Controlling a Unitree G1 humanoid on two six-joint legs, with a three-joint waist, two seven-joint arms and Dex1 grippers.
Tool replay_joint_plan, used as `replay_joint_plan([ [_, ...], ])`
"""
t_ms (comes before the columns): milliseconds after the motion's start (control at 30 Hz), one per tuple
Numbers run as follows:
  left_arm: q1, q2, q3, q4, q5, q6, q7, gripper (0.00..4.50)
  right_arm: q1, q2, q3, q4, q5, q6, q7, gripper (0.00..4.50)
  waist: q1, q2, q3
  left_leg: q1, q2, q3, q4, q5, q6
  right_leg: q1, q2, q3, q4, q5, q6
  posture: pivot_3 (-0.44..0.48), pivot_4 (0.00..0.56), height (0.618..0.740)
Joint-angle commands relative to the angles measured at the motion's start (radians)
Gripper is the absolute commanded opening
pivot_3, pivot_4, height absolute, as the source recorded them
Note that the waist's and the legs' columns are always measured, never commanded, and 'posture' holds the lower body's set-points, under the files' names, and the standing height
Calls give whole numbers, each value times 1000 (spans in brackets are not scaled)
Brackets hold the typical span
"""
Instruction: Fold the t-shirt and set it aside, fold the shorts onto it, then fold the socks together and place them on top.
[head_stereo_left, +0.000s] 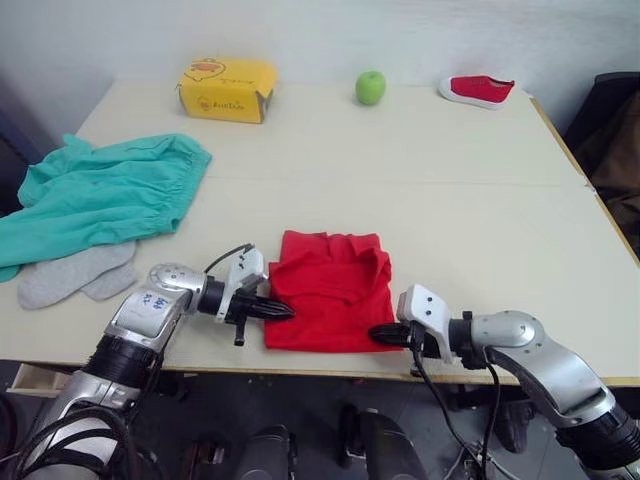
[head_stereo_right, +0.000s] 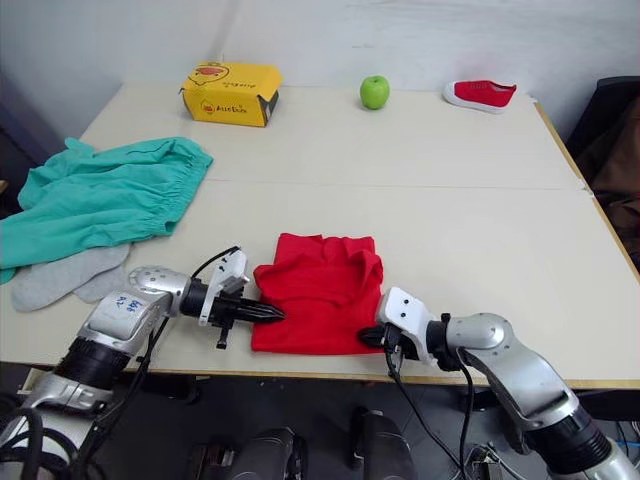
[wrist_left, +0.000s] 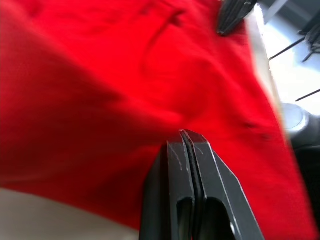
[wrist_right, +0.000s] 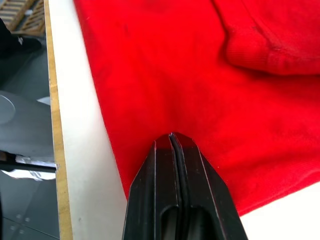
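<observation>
The red t-shirt lies folded into a rough square near the table's front edge, in the middle. My left gripper is shut, its tip resting at the shirt's left edge, and its fingers lie over the red cloth with nothing seen between them. My right gripper is shut too, at the shirt's front right corner, with its fingers on top of the fabric. The teal shorts lie spread at the table's left side. Two grey socks rest just in front of the shorts.
A yellow box, a green apple and a small red shoe stand along the far edge. A dark chair stands beyond the table's right side. The table's front edge runs close beside the shirt.
</observation>
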Motion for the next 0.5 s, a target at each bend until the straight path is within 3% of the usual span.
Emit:
replay_joint_plan([
  [33,-71,-20,17,112,30,-50,-23,14,31,-14,33,33,-57,-23,14,0,-1,-1,0,0,0,0,0,0,0,0,0,0,0,0,0,0,150,740],
  [267,-282,-84,59,437,69,-100,-28,14,37,-12,36,55,-83,-44,25,0,-1,-2,-1,0,0,0,0,0,0,0,0,-1,0,0,0,0,150,740],
  [400,-393,-145,125,607,61,-78,41,14,39,-12,44,76,-106,-74,35,0,1,-4,-2,0,0,0,1,0,1,1,0,-1,0,0,1,0,150,740],
  [500,-485,-207,191,750,64,-75,168,14,41,-6,45,90,-117,-93,41,0,-1,-5,-2,0,0,0,1,0,1,1,0,-2,0,0,1,0,150,740],
])
